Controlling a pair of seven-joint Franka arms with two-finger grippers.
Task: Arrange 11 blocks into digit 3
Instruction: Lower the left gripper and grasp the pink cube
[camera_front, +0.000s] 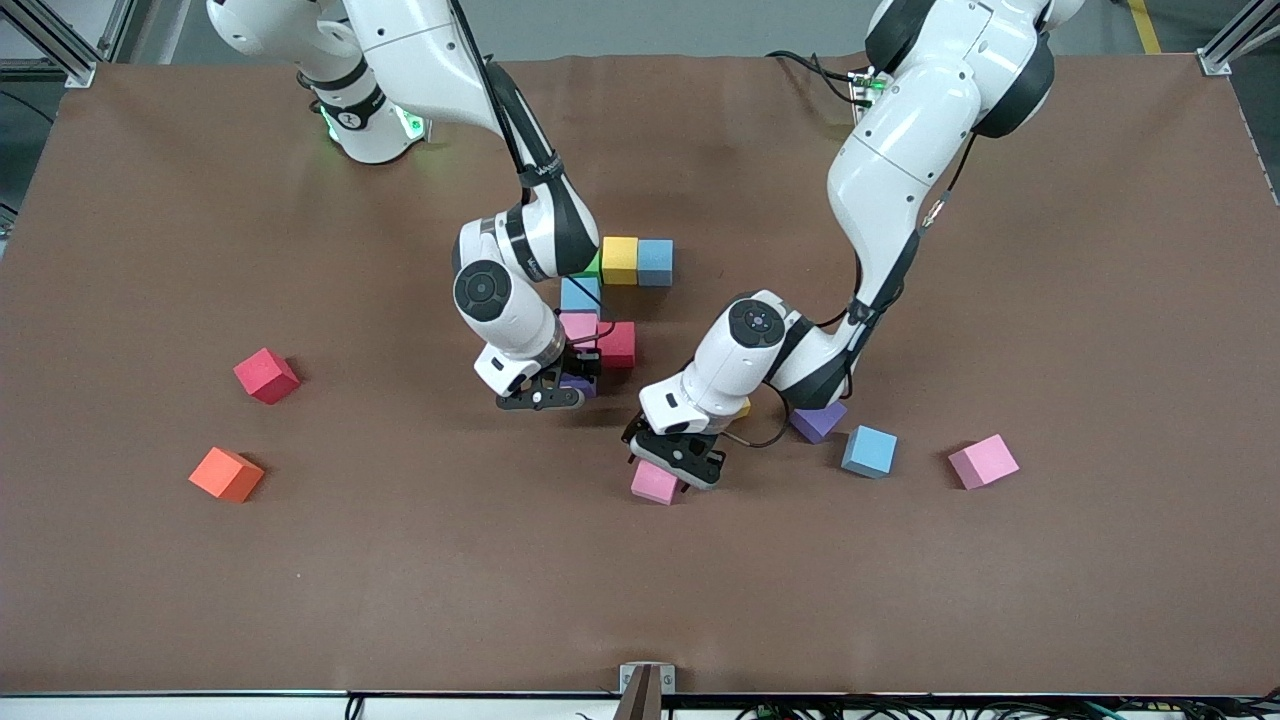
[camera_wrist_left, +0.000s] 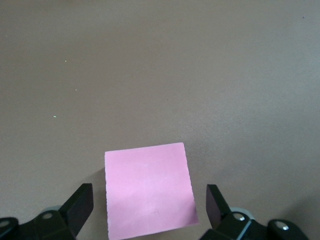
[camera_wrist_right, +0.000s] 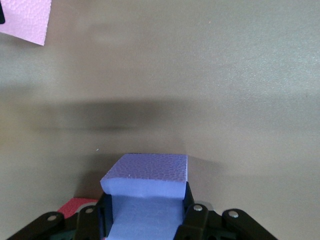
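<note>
Right gripper (camera_front: 548, 397) is clamped on a purple cube (camera_wrist_right: 145, 192), low at the camera-side end of the partial figure mid-table: yellow (camera_front: 619, 260) and blue (camera_front: 655, 262) cubes in the bar nearest the bases, another blue (camera_front: 580, 294), pink (camera_front: 578, 326) and red (camera_front: 617, 344) below them.

Left gripper (camera_front: 677, 462) has its jaws wide, straddling a loose pink cube (camera_wrist_left: 149, 192) without touching it.

Loose cubes: second purple (camera_front: 817, 421), blue (camera_front: 868, 451) and pink (camera_front: 983, 461) toward the left arm's end; red (camera_front: 266, 375) and orange (camera_front: 226, 474) toward the right arm's end.

Risks:
- Purple set down skewed or with a gap, since the wrist hides the seam.
- Pink cube sits rotated between the fingers; closing may twist it.
- Arms work close together; collision possible.
</note>
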